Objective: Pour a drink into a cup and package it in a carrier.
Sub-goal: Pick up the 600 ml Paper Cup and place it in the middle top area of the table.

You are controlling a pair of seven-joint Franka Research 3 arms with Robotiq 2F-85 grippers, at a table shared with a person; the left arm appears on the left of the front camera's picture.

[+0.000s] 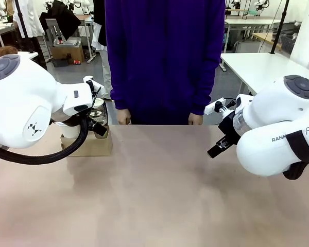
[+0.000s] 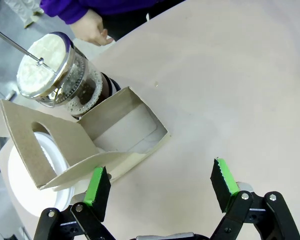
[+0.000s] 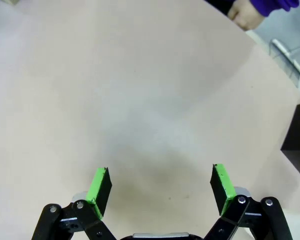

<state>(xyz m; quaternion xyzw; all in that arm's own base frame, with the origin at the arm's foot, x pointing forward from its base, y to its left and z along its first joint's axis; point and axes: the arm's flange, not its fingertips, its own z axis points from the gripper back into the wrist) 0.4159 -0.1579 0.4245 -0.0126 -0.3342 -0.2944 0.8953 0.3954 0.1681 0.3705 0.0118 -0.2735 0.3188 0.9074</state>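
The brown cardboard carrier [image 2: 115, 135] stands on the table near its left edge, its upright handle wall towards me. A white cup [image 2: 20, 185] sits in the carrier's left hole, partly under the handle. Just behind the carrier stands a clear glass pot [image 2: 55, 75] with a metal top and plunger rod, holding the dark brown drink [image 2: 102, 87]. My left gripper [image 2: 160, 185] hovers open just in front of the carrier, one green pad beside its wall. In the front view the carrier [image 1: 90, 145] and pot [image 1: 98, 110] peek out past my left arm. My right gripper [image 3: 160, 187] is open above bare table.
A person in a purple sweater [image 1: 162, 56] stands at the far edge, one hand [image 2: 92, 27] near the pot and the other hand [image 3: 245, 15] at the table's edge. A black box [image 3: 297, 140] sits to the right. The tan table [image 1: 159, 195] stretches between my arms.
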